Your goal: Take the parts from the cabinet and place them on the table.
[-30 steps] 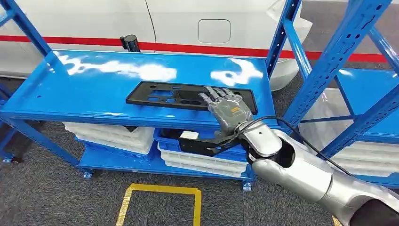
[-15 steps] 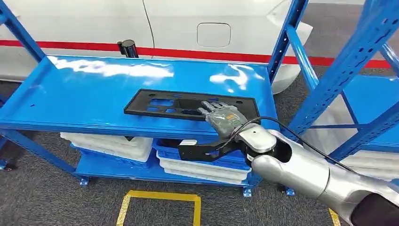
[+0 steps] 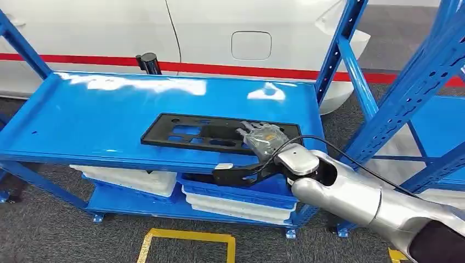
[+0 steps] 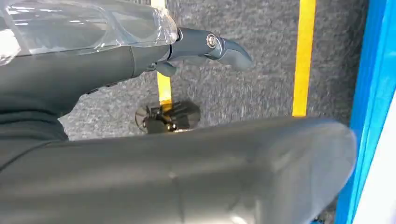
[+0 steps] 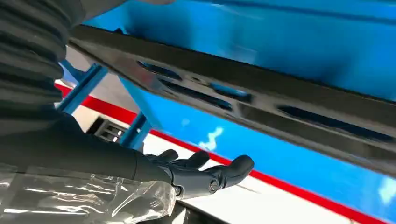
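Where shelf (image 3: pixel 82 118) lies bare, panel (image 3: pixel 192 131) nears edge.

Left hand (image 4: pixel 187 51) hangs over grey carpet (image 4: pixel 261 93) with yellow tape (image 4: pixel 303 56).

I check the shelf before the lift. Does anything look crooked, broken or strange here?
Nothing looks broken. The black panel lies flat on the blue shelf, slightly skewed to its front edge. The right robot hand hovers over the panel's right end.
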Controlling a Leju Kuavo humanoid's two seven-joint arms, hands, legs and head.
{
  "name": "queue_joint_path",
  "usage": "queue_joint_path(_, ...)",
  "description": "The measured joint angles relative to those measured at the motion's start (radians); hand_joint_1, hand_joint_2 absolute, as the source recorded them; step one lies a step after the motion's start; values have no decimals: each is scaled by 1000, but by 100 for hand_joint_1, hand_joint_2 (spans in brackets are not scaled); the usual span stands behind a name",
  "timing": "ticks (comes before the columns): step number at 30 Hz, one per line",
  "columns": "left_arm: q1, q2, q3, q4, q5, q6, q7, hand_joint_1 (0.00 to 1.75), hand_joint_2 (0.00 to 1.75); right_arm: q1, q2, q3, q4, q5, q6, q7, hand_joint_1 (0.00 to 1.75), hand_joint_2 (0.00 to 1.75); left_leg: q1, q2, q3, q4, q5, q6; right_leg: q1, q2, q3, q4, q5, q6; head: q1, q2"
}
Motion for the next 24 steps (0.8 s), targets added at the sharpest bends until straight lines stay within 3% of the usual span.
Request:
queue_joint_path(1, 0, 0, 0, 0, 0, 0, 0, 0, 0, -2, 0, 2, 4, 2, 0, 0, 0, 175, 5, 2, -4, 9, -8, -3, -9, -2, 9, -8, 2, -3, 0, 0)
queue_joint_path(2, 0, -1, 0, 0, 0, 0, 0, 0, 0, -6, 0, 3, 9, 8, -1, 0, 0, 175, 2, 6, -19, 47, -25, -6, -8, -2, 15, -9, -2, -10, -2, 0)
queue_joint_path(3, -1, -2, 0, 0, 0, -2, 0, 0, 0, -10, 2, 6, 15, 10, 0, -1, 0, 175, 5, 7, -59, 126, -58, -8, -7, -2, 18, -9, -7, -18, -4, 0)
queue_joint_path(5, 1, -2, 0, 0, 0, -2, 0, 0, 0, -8, 4, 14, 26, 11, 0, -1, 0, 175, 4, 7, -168, 306, -116, -12, -3, -2, 26, -9, -17, -24, -4, 0)
queue_joint_path(6, 2, -2, 0, 0, 0, -2, 0, 0, 0, -6, 4, 17, 33, 11, 0, -1, 0, 175, 4, 7, -206, 352, -114, -14, -2, 0, 32, -8, -22, -25, -5, 0)
queue_joint_path(7, 3, -2, -1, 0, 0, -2, 0, 0, 0, -4, 4, 19, 38, 11, 2, -1, 0, 175, 4, 7, -217, 341, -88, -16, -2, 0, 40, -8, -29, -24, -5, 0)
queue_joint_path(8, 3, -2, -1, 0, 0, -2, 0, 0, 0, -4, 4, 21, 43, 11, 5, 0, 0, 175, 4, 8, -201, 283, -39, -17, -2, 1, 51, -8, -36, -23, -5, 0)
queue_joint_path(10, 2, -2, -1, 0, 0, -2, 0, 0, 0, -4, 4, 21, 50, 11, 8, 0, 0, 175, 4, 9, -133, 100, 74, -14, -2, 2, 75, -8, -54, -16, -5, 0)
queue_joint_path(11, 3, -2, -1, 0, 0, -2, 1, 0, 0, -5, 4, 23, 55, 11, 10, 0, 0, 175, 1, 9, -112, 31, 98, -7, 2, 2, 81, -7, -61, -11, -5, 0)
queue_joint_path(12, 2, -2, -1, 0, 0, -2, 4, 0, 0, -4, 3, 24, 58, 11, 10, 0, 0, 175, -1, 8, -97, 16, 91, 0, 7, 5, 81, -3, -68, -6, -5, 0)
queue_joint_path(16, 5, -2, -6, 0, -4, 10, 7, 0, 0, 0, -5, 26, 64, 10, 10, 2, 0, 175, -6, 7, -94, 18, 86, 16, 3, 6, 89, -7, -75, 9, -3, 0)
queue_joint_path(17, 3, -2, -8, 0, -6, 14, 11, 0, 0, 0, -6, 26, 66, 10, 10, 3, 9, 175, -5, 6, -92, 18, 85, 18, 4, 6, 90, -7, -72, 3, -3, 0)
queue_joint_path(19, 0, -2, -8, 1, -7, 24, 15, 0, 0, 2, -8, 27, 68, 8, 10, 3, 175, 175, -7, 5, -92, 18, 82, 20, 3, 6, 91, -8, -72, 3, -2, 0)
queue_joint_path(24, 1, -3, -10, 1, -13, 27, -3, 0, 0, 10, -18, 27, 71, -9, 14, 4, 175, 175, -11, 5, -94, 18, 79, 24, 0, 5, 94, -19, -76, 4, -2, 0)
